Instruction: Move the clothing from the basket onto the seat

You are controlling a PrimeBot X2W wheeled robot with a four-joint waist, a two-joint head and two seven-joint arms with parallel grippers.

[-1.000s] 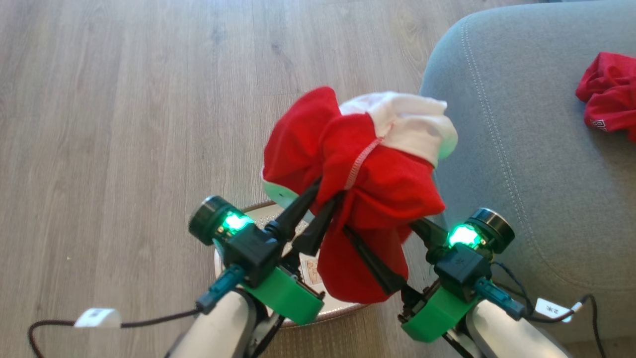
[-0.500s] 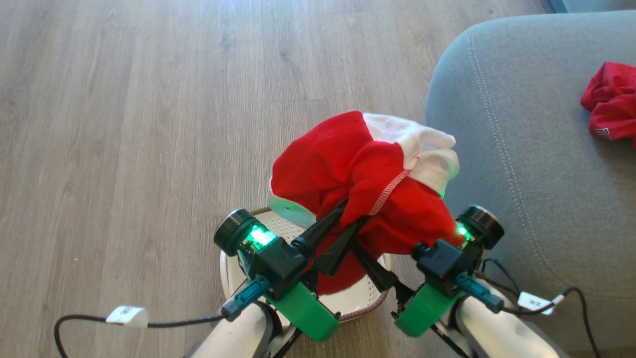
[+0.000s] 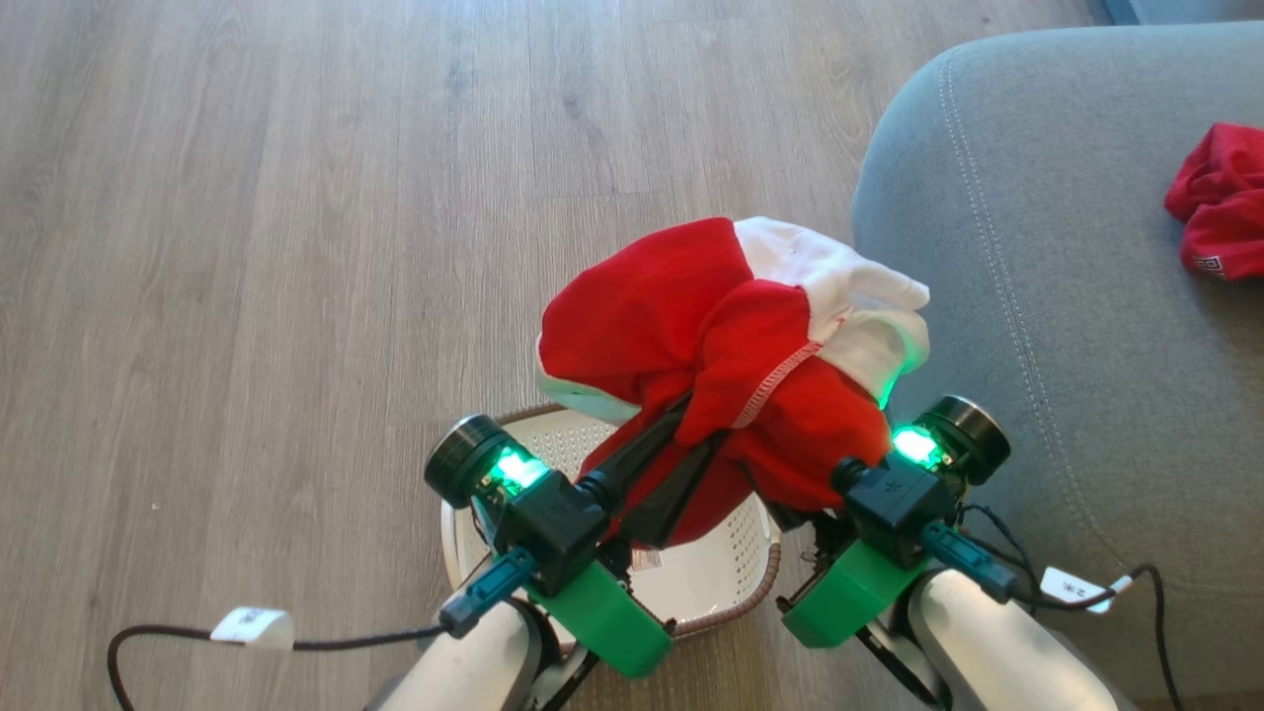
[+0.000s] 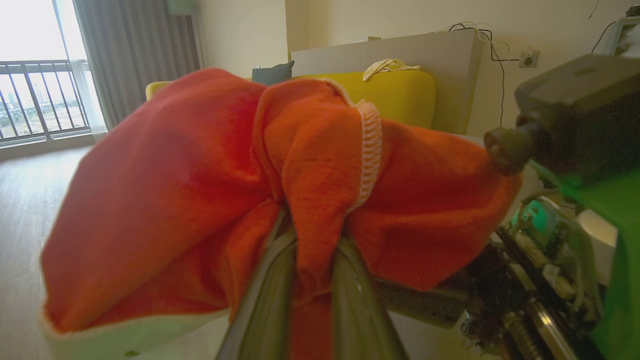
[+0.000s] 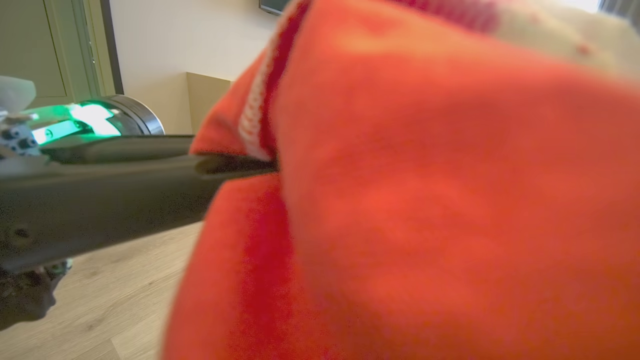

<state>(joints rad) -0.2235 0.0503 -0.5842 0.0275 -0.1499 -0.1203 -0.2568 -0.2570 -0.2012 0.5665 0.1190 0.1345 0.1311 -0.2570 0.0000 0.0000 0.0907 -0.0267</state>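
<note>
Just above the basket (image 3: 762, 578), our left gripper (image 3: 671, 444) is clamped on a fold of the red-and-white garment (image 3: 671, 316), which hangs bunched over the basket. Our right gripper (image 3: 805, 499), over the basket's right edge, is closed as well, its fingers buried in the cloth; we cannot tell whether it pinches any. Right of the basket stands the grey seat (image 3: 1037, 346), and on it, farthest from the basket, lies the plain red garment (image 3: 1220, 212).

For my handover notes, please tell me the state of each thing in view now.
red-and-white garment: bunched, lifted above the basket.
left gripper: shut on that garment.
right gripper: shut, fingers mostly under the garment.
plain red garment: lying crumpled on the seat.
basket: upright on floor, bottom partly hidden.
</note>
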